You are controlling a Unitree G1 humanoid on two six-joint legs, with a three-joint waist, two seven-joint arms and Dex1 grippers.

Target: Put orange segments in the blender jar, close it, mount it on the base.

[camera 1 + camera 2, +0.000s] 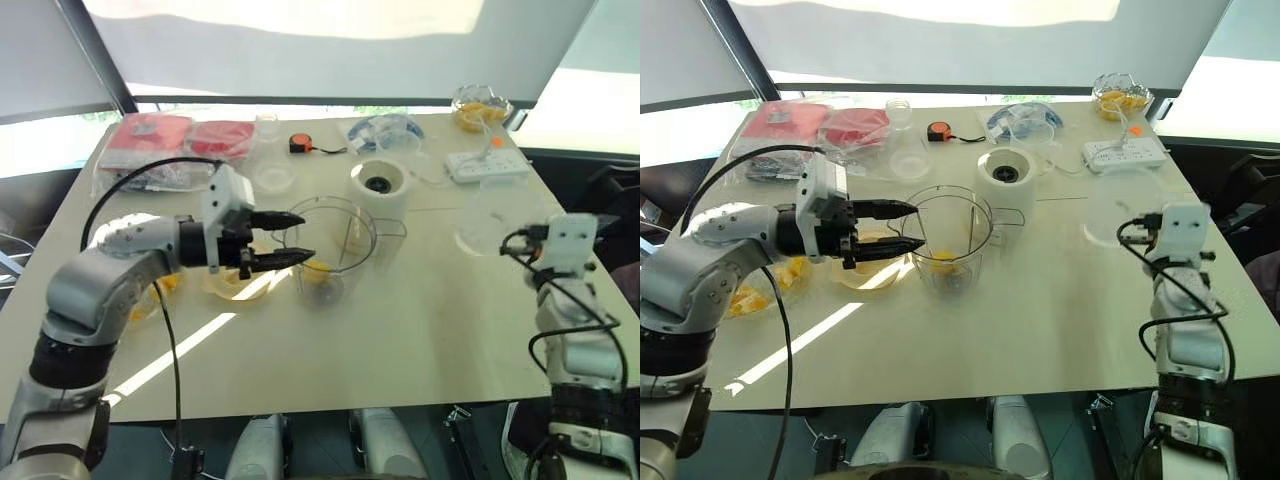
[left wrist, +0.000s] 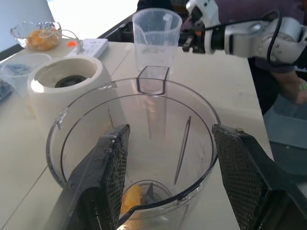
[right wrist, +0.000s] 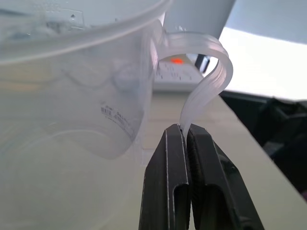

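The clear blender jar [image 1: 331, 243] stands upright mid-table with orange segments [image 2: 131, 197] at its bottom. My left gripper [image 1: 287, 240] hovers at the jar's left rim, open, with nothing between its fingers [image 2: 113, 158]; the jar mouth lies just ahead of them. The white blender base [image 1: 379, 186] stands just behind the jar. Near the table's right edge my right gripper [image 3: 186, 130] is shut on the thin curved handle of a clear plastic cup [image 1: 482, 226], which it is moving.
An empty yellow lid and a bowl of segments [image 1: 160, 290] lie left of the jar. Red bags [image 1: 180, 136], clear tubs [image 1: 272, 166], a tape measure [image 1: 302, 144], a power strip [image 1: 487, 163] and another bowl of orange [image 1: 480, 107] line the far side.
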